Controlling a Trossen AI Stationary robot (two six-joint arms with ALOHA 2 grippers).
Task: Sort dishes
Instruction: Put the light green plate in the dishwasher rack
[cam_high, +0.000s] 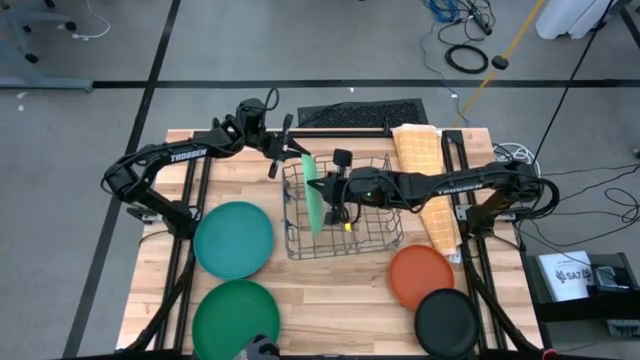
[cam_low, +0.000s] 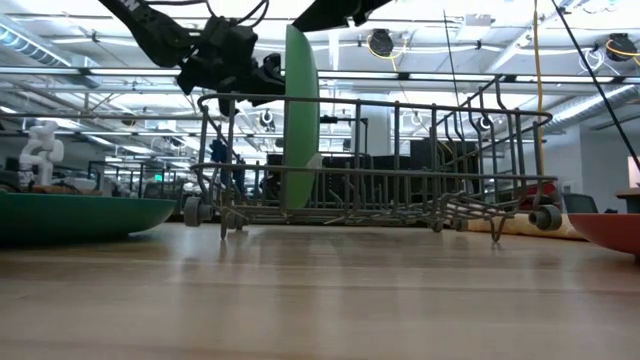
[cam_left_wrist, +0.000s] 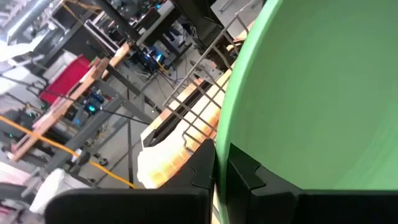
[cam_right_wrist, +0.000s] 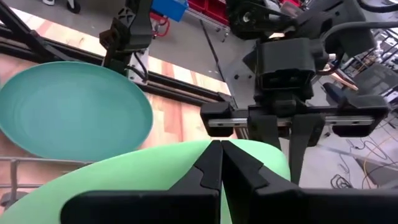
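A light green plate (cam_high: 314, 192) (cam_low: 300, 120) stands on edge at the left end of the grey wire rack (cam_high: 372, 238). My left gripper (cam_high: 296, 151) (cam_left_wrist: 222, 171) reaches it from the far left and is shut on its rim. My right gripper (cam_high: 334, 200) (cam_right_wrist: 222, 155) is shut, just right of the plate's upper face. The teal plate (cam_high: 233, 240) and the dark green plate (cam_high: 236, 318) lie flat on the table, left of the rack. On the near right lie the orange plate (cam_high: 422, 276) and the black plate (cam_high: 446, 322). My left gripper pinches the light green plate's rim (cam_left_wrist: 222, 140) at its far upper part, one finger on each face, coming level from the far left. The plate stands nearly upright with its lower edge in the rack. My right gripper's shut fingertips (cam_right_wrist: 213, 163) lie at the plate's upper rim (cam_right_wrist: 186, 149); I cannot tell whether they touch.
A folded yellow-orange cloth (cam_high: 428, 175) lies to the right of the rack, along the right arm. A dark keyboard-like slab (cam_high: 360, 115) sits at the far edge. The rest of the rack (cam_low: 430, 190), to the right of the plate, holds no dishes.
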